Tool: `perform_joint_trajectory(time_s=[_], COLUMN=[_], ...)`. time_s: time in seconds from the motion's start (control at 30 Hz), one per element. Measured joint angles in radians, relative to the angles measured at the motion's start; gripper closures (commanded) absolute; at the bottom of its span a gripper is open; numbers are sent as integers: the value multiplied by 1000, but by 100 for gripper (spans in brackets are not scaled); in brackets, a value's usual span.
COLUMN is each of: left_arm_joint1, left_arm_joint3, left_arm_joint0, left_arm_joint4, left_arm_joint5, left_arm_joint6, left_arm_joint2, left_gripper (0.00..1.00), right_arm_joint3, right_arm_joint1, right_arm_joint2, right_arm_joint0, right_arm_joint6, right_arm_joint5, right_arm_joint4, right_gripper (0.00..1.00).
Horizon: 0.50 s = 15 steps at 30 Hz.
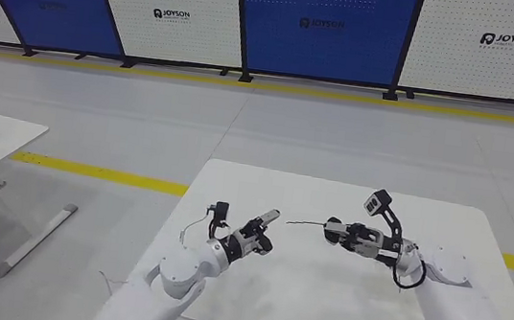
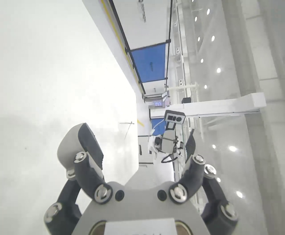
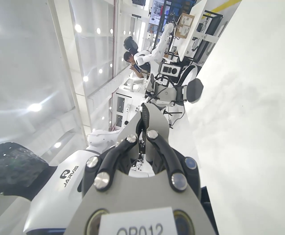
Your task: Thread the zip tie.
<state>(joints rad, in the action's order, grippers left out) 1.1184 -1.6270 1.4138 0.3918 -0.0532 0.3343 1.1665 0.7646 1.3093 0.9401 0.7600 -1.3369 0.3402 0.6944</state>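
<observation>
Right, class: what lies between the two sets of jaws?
In the top view, the thin zip tie, sticking out of the right jaws toward the left jaws, above bare table.

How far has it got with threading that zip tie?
Picked up, it seems: the right tool is shut with the thin zip tie sticking out toward the other arm. In hand: the left tool is open, facing it, apart. To do: no loop is visible, so the threading is not yet done.
</observation>
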Motion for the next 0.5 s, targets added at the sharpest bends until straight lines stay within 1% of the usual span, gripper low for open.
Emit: perform_joint_trajectory(time_s=[0.07, 0.17, 0.23, 0.5], left_arm_joint1=[6, 15, 16, 16], left_arm_joint3=[27, 43, 44, 44], left_arm_joint0=[-16, -45, -49, -48], left_arm_joint4=[4, 33, 35, 34], left_arm_joint5=[31, 45, 50, 49], left_arm_joint6=[21, 26, 24, 24], left_arm_joint2=[-23, -52, -57, -56], left_gripper=[0, 0, 0, 0], right_arm_joint3=[-25, -69, -81, -79], right_arm_joint1=[14, 37, 42, 42], right_arm_joint2=[-13, -51, -60, -58], right_arm_joint0=[-10, -30, -36, -36], right_arm_joint6=[-2, 2, 1, 1], right_arm_joint5=[0, -1, -1, -1], right_arm_joint4=[5, -11, -13, -12], right_gripper=[100, 100, 100, 100])
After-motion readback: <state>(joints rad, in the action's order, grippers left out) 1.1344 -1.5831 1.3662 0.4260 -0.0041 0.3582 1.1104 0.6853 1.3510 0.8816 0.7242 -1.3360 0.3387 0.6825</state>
